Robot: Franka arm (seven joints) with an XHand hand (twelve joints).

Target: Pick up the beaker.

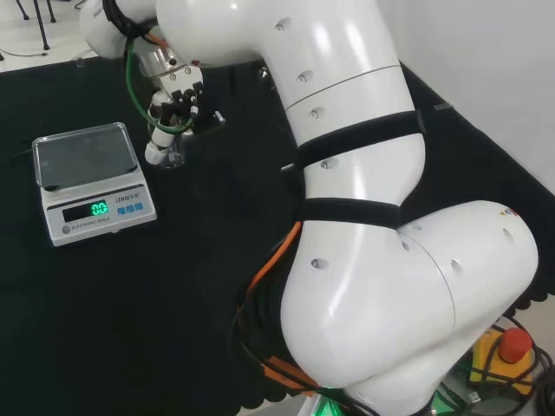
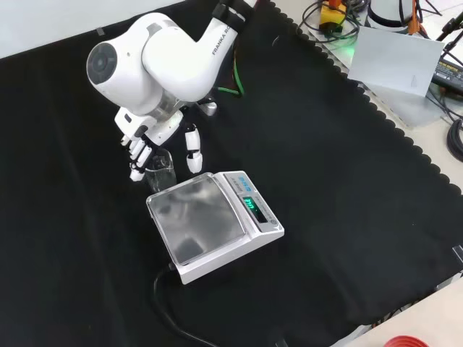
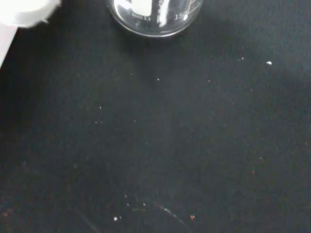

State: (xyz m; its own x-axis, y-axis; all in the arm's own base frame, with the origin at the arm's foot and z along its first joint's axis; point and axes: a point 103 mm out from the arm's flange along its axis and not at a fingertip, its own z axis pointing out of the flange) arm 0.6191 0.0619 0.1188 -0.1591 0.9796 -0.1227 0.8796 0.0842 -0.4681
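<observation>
A small clear glass beaker (image 2: pixel 162 170) stands upright on the black cloth just beyond the scale's far corner. In the head view the beaker (image 1: pixel 174 157) is right of the scale's back edge. The hand (image 2: pixel 147 139) hangs over it with its fingers (image 2: pixel 137 163) reaching down one side and the thumb (image 2: pixel 192 150) down the other, both fairly straight and not closed on the glass. In the head view the hand (image 1: pixel 178 97) points down at the beaker. The wrist view has the beaker's base (image 3: pixel 154 18) close by and a blurred white part of the hand (image 3: pixel 24 10).
A grey digital scale (image 2: pixel 210 223) with a lit green display sits right beside the beaker, its pan bare; in the head view the scale (image 1: pixel 87 178) is at the left. Its black cable (image 2: pixel 168 311) trails toward the front edge. The arm's white links (image 1: pixel 364 217) reach in from the top, left of centre.
</observation>
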